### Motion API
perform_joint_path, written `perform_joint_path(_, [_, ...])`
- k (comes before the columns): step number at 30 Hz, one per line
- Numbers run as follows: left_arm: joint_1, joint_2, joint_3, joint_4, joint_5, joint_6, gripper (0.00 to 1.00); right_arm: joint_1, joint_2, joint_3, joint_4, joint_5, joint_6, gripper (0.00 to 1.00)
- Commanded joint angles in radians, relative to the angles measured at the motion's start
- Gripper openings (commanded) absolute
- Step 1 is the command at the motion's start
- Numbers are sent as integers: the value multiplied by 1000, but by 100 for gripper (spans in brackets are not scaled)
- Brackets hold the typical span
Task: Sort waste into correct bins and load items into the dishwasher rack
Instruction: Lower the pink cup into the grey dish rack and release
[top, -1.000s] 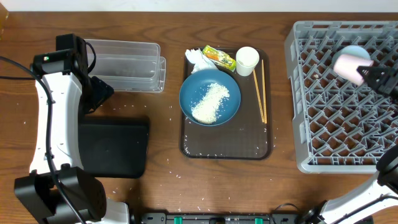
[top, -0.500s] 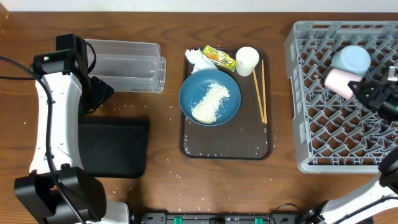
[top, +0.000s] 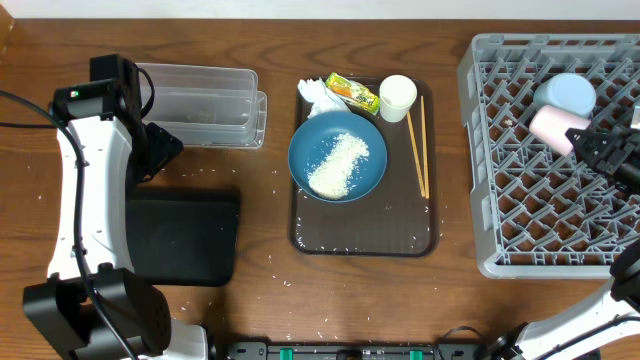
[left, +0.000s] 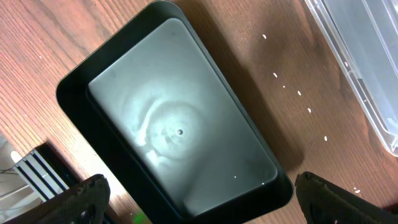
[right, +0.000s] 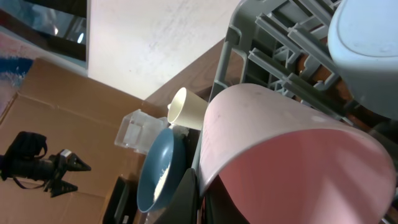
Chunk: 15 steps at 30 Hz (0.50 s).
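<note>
Pink cup (top: 553, 126) sideways over dishwasher rack (top: 520, 225), long axis left-right, clamped by right gripper (top: 583, 141); left gripper (left: 199, 186) fingers wide apart.

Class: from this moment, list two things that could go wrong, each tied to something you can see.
1. The right pincer holds the pink cup close beside the light blue bowl over the dishwasher rack; lowering it could bump the bowl.
2. The dark blue plate carries loose rice; tilting it during lifting may scatter grains.

L arm (top: 78, 200) white, black joints + cables; R gripper (top: 580, 141) black.
</note>
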Motion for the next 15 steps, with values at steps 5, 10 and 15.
perform_joint_path(5, [4,-16,-2,-5,-8,6,98,13,93,-10,20,-21,-11,1])
perform_joint_path(10, [4,-16,-2,-5,-8,6,98,9,151,-10,13,-50,-3,1])
perform_joint_path(15, [4,-16,-2,-5,-8,6,98,-21,133,-10,-31,23,-4,1])
